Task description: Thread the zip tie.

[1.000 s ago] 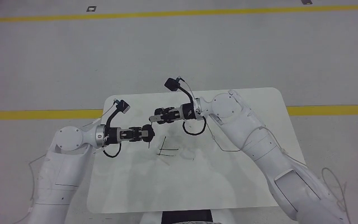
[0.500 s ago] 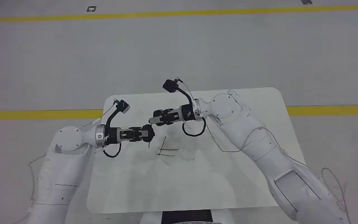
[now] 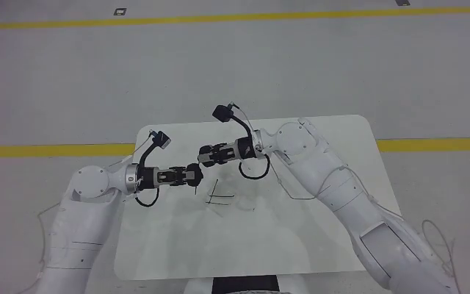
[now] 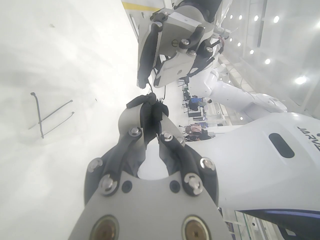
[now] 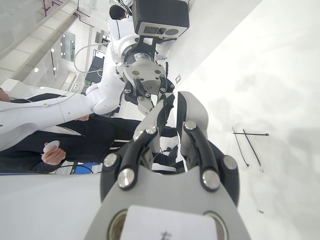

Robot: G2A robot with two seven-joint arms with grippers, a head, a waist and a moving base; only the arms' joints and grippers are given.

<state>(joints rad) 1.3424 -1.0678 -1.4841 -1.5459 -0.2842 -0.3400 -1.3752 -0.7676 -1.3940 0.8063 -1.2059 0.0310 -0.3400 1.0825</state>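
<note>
The left hand [image 4: 151,103] is pinched shut on a thin black zip tie [image 4: 149,88], held in the air above the middle of the worktop [image 3: 308,220]. A short length of the strap shows beyond its pads, running toward the right hand [image 5: 176,95]. That hand sits just to the right of and slightly farther than the left one, nearly tip to tip with it. Its pads stand a narrow gap apart and clamp nothing that can be made out. I cannot tell whether the strap touches one of its pads. Three spare zip ties [image 3: 219,197] lie loosely crossed on the worktop, just to the near right of the two hands. The tie looks very light, smooth and springy. It would likely bend away under any sideways push and could slide or twist between the pads. A short grip close behind the free tip should keep that end stiff enough to aim. The head needs holding by its flat sides so that the slot stays clear. With a strap this thin and a slot this small, the likely fault is the tip skating past the opening.
</note>
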